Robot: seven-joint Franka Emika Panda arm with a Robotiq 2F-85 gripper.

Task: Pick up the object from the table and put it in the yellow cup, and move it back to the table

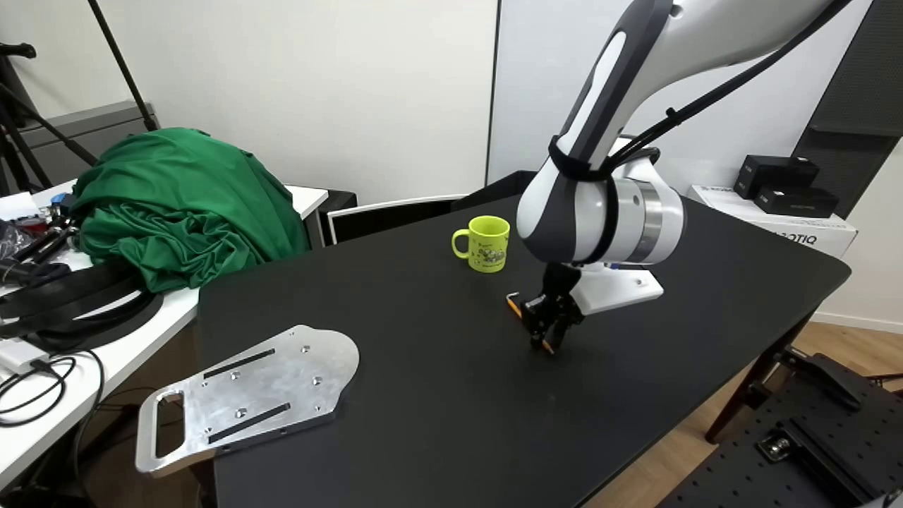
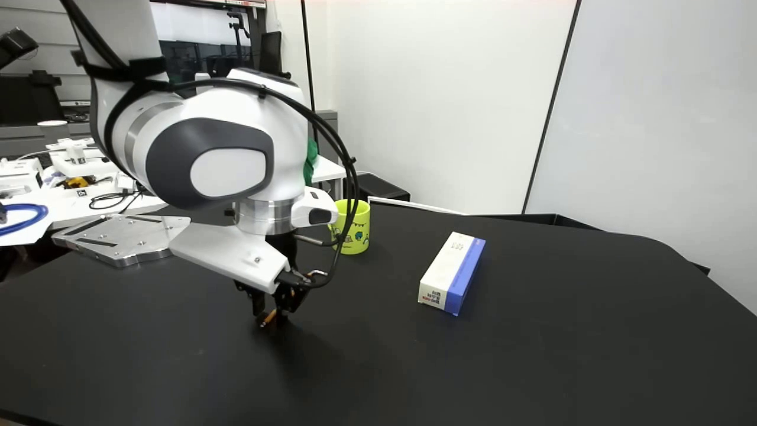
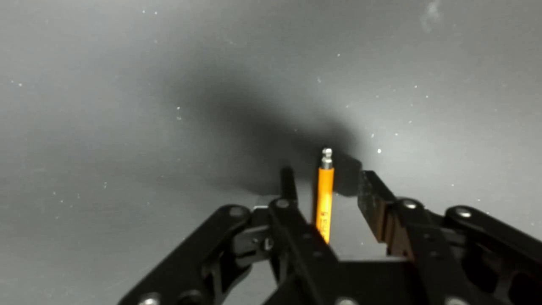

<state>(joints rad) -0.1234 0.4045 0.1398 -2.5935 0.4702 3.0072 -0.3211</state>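
Held the jaws spread, low over the black worktop [image 1: 437,423], astride an orange hex key [image 3: 324,203]. Saw the key right of centre and below the middle of the wrist view, ball tip toward the top, a strip of bare worktop on either side of its shaft. Glimpsed its bent silver end in both exterior views, poking out past the jaws. Located the key on the worktop, near the yellow-green mug [image 1: 488,243] but apart from it. Found the mug upright near the centre of an exterior view, handle toward the left edge. Noted a dark cable [image 2: 355,183] looping across the mug's face in an exterior view. Had the white arm [image 1: 589,219] slanting in from the upper right of an exterior view. Spotted a white-and-blue box [image 2: 452,272] right of centre in an exterior view, flat on the worktop. Picked out a metal plate [image 1: 268,381] at the lower left of an exterior view, and green cloth [image 1: 190,204] on a white desk [image 1: 134,346] above.
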